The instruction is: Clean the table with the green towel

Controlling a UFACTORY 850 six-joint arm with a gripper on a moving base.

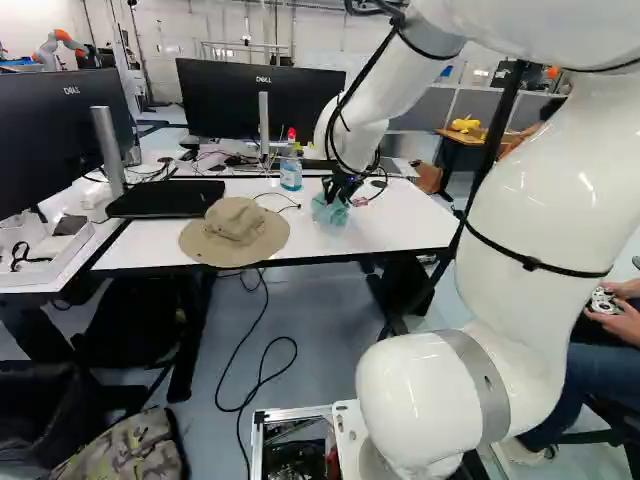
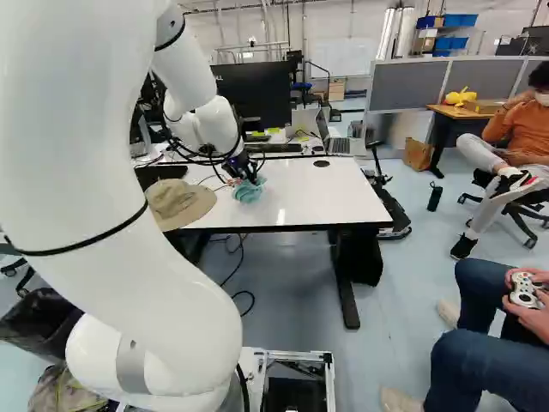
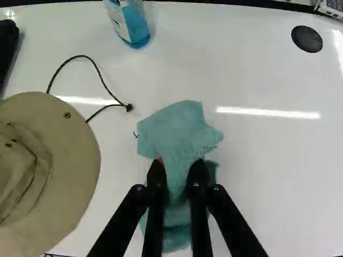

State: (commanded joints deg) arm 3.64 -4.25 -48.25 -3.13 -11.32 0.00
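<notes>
One green towel [image 3: 178, 131] between the claw's [image 1: 338, 190] fingers [image 3: 156, 179]

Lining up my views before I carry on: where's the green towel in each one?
Left base view: green towel near the middle.
Right base view: green towel just left of the middle.
Wrist view: green towel between and ahead of the fingers of the end effector.
Shared landmark: the tan hat.

A white table [image 1: 400, 222] held a tan brimmed hat [image 1: 236, 228], a red-topped bottle of blue liquid [image 1: 291, 174] and a green towel [image 1: 330, 210] at the black gripper [image 1: 338, 194]. Beneath, a black cable [image 1: 240, 409] looped across the grey floor [image 1: 320, 320].
</notes>
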